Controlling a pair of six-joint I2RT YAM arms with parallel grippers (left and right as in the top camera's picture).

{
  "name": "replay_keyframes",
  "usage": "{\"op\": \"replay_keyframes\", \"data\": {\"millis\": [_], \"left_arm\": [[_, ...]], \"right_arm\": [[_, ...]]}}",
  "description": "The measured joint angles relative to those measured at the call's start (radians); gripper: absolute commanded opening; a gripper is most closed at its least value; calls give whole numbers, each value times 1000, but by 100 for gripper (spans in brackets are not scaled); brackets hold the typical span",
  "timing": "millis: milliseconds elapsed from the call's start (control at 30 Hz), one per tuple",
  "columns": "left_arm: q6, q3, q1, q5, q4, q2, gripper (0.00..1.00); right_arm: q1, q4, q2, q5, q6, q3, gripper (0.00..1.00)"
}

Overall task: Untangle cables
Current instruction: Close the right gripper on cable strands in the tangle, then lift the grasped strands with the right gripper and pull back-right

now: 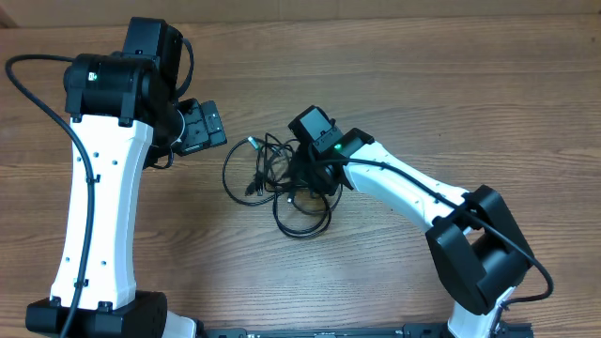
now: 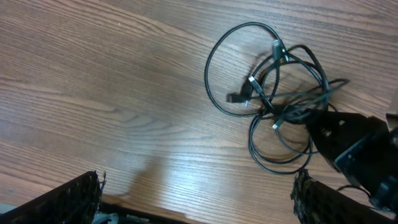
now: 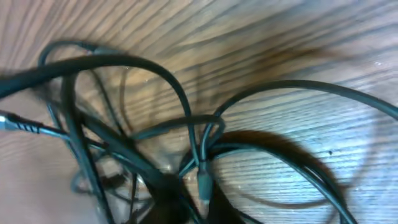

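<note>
The cables [image 1: 268, 174] lie as a tangle of thin black loops with small silvery plug ends [image 1: 252, 143] on the middle of the wooden table [image 1: 423, 84]. My right gripper [image 1: 305, 176] is down on the right side of the tangle, shut on the cables at their knot. In the right wrist view its dark tip [image 3: 186, 208] sits among blurred crossing cables [image 3: 155, 68]. My left gripper [image 1: 202, 127] hovers left of the tangle, open and holding nothing. In the left wrist view its fingers [image 2: 74, 199] stand wide apart, and the cables [image 2: 273, 102] lie at upper right with the right gripper [image 2: 320, 127] on them.
The white left arm [image 1: 99, 207] runs down the table's left side. The right arm [image 1: 413, 188] reaches in from the lower right. Thicker black wires [image 1: 28, 94] are fixed along both arms. Bare wood surrounds the tangle.
</note>
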Motion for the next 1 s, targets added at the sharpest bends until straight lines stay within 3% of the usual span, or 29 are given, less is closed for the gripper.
{"op": "replay_keyframes", "data": {"millis": [367, 600, 767, 1000], "left_arm": [[3, 0, 0, 0, 0, 0, 100], [3, 0, 0, 0, 0, 0, 100], [3, 0, 0, 0, 0, 0, 100], [3, 0, 0, 0, 0, 0, 100]], "right_arm": [[0, -139, -34, 5, -260, 127, 4], [12, -200, -239, 10, -516, 299, 4], [19, -212, -359, -10, -591, 320, 4], [25, -243, -348, -60, -638, 290, 4]]}}
